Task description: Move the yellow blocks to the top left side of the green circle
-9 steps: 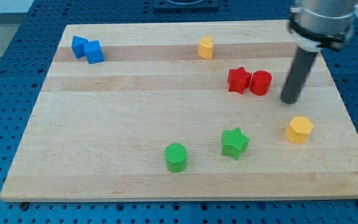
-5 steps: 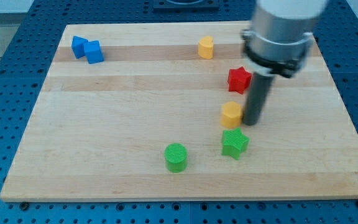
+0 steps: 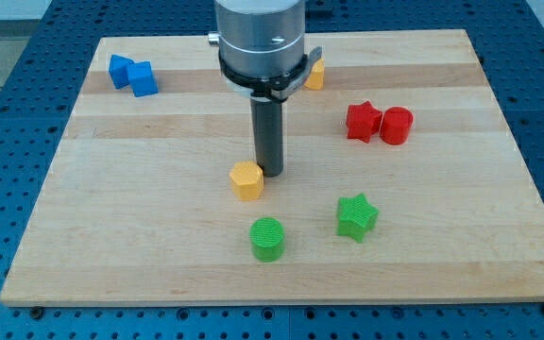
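Note:
A yellow hexagonal block (image 3: pixel 246 179) lies near the board's middle, just above and slightly left of the green circle (image 3: pixel 267 238). My tip (image 3: pixel 270 171) touches the yellow hexagon's upper right side. A second yellow block (image 3: pixel 315 75) sits near the view's top, partly hidden behind the arm's body.
A green star (image 3: pixel 357 216) lies to the right of the green circle. A red star (image 3: pixel 363 121) and a red cylinder (image 3: pixel 396 125) sit side by side at the right. Two blue blocks (image 3: pixel 132 75) touch each other at the top left of the wooden board (image 3: pixel 159 189).
My tip swept from the right side to the middle, pushing the yellow hexagon leftwards to above the green circle. The red cylinder is uncovered again.

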